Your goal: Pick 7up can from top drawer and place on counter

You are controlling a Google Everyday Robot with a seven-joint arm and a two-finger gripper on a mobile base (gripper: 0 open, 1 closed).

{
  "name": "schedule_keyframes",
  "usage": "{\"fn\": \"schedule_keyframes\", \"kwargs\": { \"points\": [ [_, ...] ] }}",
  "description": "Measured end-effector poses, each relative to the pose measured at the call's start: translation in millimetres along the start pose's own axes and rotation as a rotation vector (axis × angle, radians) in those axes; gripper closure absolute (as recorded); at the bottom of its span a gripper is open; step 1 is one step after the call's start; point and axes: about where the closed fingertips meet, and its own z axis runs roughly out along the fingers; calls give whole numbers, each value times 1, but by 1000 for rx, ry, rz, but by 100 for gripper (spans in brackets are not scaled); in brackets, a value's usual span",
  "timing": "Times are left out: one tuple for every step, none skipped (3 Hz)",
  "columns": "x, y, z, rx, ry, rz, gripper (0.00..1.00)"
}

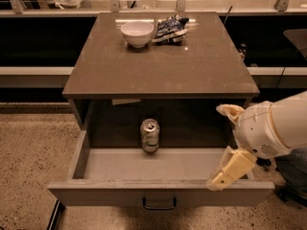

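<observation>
The 7up can stands upright inside the open top drawer, at the middle near its back. The drawer is pulled out toward me; its front panel carries a small dark handle. The counter is the square tabletop above it. My gripper is at the right, over the drawer's right front corner, well to the right of the can and apart from it. Its pale fingers stand spread and hold nothing.
A white bowl and a dark crumpled snack bag sit at the back of the counter. A low ledge with railing posts runs behind the unit. Speckled floor lies to the left.
</observation>
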Motion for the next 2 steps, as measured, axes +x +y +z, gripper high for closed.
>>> {"fn": "schedule_keyframes", "kwargs": {
  "points": [
    [-3, -8, 5, -1, -12, -14, 0],
    [8, -15, 36, 10, -133, 8, 0]
  ]
}}
